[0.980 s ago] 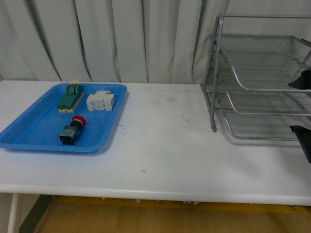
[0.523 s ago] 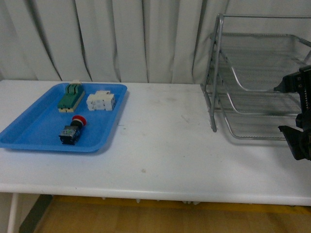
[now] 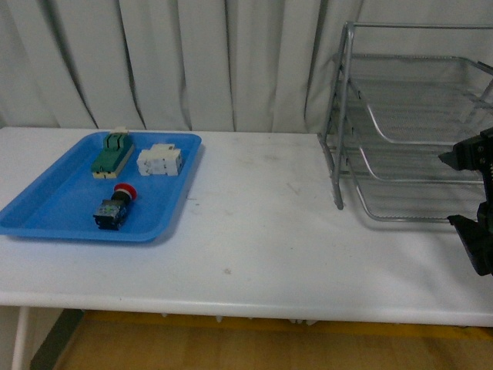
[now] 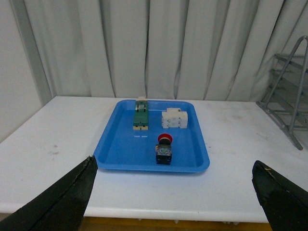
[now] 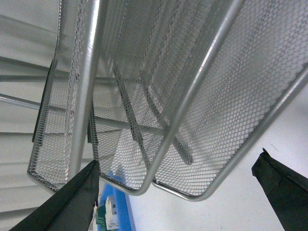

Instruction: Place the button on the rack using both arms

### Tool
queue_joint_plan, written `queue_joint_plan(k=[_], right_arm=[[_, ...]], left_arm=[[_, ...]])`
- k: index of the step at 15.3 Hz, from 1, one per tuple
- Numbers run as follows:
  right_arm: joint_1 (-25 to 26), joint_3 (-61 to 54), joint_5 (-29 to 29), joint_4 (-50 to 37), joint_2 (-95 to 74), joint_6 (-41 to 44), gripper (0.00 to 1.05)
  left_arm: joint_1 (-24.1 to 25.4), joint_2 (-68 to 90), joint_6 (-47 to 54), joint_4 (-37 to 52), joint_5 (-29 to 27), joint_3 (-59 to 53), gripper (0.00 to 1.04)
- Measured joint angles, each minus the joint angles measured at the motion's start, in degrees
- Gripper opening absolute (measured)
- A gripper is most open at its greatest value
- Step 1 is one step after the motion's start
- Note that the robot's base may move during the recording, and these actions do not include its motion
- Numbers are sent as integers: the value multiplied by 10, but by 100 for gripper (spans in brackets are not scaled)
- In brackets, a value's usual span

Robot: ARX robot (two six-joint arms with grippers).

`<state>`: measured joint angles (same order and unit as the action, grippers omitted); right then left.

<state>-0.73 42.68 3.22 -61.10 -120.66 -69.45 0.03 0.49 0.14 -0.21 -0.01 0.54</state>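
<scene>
The button (image 3: 115, 206), with a red cap and a dark blocky body, lies in the blue tray (image 3: 46, 216) at the table's left. In the left wrist view the button (image 4: 164, 149) sits ahead of my open left gripper (image 4: 173, 163), well apart from it. The left arm does not show in the front view. The silver wire-mesh rack (image 3: 345, 116) stands at the right rear. My right gripper (image 3: 447, 189) hovers open and holding nothing at the rack's front right. In the right wrist view the rack's mesh trays (image 5: 159, 72) are close, between the spread fingers of the right gripper (image 5: 178, 161).
A green-and-cream switch block (image 3: 112, 153) and a white terminal block (image 3: 159, 160) lie at the back of the tray. White curtains hang behind the table. Bare white tabletop (image 3: 262, 223) separates tray and rack. The rack's frame (image 4: 288, 86) shows at the edge of the left wrist view.
My right gripper has come in from the right edge to the rack's front, then dropped slightly. The button and tray have not moved.
</scene>
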Motion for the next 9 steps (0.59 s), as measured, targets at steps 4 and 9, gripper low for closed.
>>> queue_joint_plan(k=[4,9], right_arm=[[23,60,-5,50,-40,6,98],[27,137,-5,85,-78,23,59]], left_arm=[[0,0,0,0,0,0,98],[0,0,0,0,0,0,98]])
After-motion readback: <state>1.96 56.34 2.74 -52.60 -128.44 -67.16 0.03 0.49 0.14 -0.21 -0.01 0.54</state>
